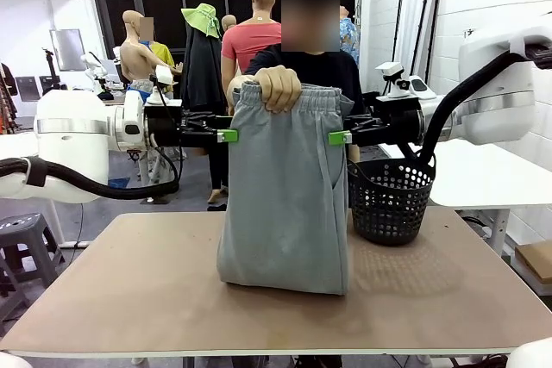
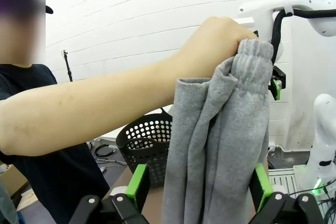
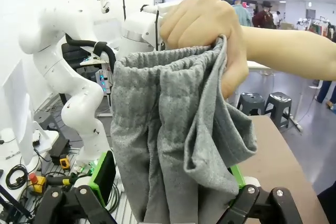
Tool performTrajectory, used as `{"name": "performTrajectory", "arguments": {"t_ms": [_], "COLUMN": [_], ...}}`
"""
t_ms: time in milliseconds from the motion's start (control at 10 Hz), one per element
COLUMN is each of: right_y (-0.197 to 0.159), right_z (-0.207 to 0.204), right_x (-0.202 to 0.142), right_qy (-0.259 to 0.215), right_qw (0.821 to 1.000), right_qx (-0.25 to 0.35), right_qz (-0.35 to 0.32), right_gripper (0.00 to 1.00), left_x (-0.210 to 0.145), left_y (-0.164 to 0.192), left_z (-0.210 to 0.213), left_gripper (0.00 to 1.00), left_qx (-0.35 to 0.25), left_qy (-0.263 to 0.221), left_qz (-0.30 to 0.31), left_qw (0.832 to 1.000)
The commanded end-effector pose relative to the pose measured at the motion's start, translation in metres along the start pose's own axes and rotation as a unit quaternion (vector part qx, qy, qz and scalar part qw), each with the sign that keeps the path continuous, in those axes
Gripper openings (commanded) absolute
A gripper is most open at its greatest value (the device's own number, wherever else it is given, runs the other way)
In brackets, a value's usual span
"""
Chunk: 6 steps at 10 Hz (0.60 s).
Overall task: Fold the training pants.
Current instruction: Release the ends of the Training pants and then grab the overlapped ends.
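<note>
A person's hand (image 1: 278, 88) grips the gathered waistband of the light grey training pants (image 1: 285, 204) and holds them up, so they hang down with their lower end resting on the table (image 1: 129, 282). My left gripper (image 1: 226, 135) is at the pants' left edge just below the waistband, and my right gripper (image 1: 340, 137) is at the right edge at the same height. In the left wrist view the pants (image 2: 210, 145) hang between the wide-apart fingers of my left gripper (image 2: 199, 187). The right wrist view shows the pants (image 3: 168, 129) between the spread fingers of my right gripper (image 3: 170, 182). Both are open.
A black mesh basket (image 1: 390, 200) stands on the table's far right, just below my right arm. The person stands at the far edge behind the pants. The table's front and left side are bare.
</note>
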State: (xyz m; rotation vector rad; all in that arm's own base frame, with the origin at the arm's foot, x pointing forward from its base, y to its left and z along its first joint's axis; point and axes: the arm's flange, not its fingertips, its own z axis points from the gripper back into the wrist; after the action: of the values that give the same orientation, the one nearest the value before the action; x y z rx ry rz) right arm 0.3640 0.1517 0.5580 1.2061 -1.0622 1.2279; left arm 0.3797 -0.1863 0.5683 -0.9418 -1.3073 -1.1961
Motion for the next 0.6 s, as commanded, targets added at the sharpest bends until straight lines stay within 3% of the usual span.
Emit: {"name": "performTrajectory", "arguments": {"t_ms": [0, 300, 500], "right_y": [0.001, 0.008, 0.005], "right_z": [-0.010, -0.023, -0.032], "right_x": [0.000, -0.002, -0.005], "right_qy": [0.005, -0.001, -0.016], "right_qw": [1.000, 0.999, 1.000], "right_qx": [0.008, 0.032, 0.006], "right_qz": [-0.005, -0.013, 0.000], "right_gripper": [1.00, 1.00, 1.00], "left_x": [0.001, 0.001, 0.002], "left_y": [0.000, -0.004, -0.012], "left_z": [-0.006, -0.013, -0.019], "left_gripper": [1.00, 1.00, 1.00], "left_qx": [-0.020, -0.039, -0.053], "left_qy": [0.002, 0.000, -0.001], "left_qz": [-0.009, -0.005, 0.002], "left_qw": [1.000, 0.999, 0.999]}}
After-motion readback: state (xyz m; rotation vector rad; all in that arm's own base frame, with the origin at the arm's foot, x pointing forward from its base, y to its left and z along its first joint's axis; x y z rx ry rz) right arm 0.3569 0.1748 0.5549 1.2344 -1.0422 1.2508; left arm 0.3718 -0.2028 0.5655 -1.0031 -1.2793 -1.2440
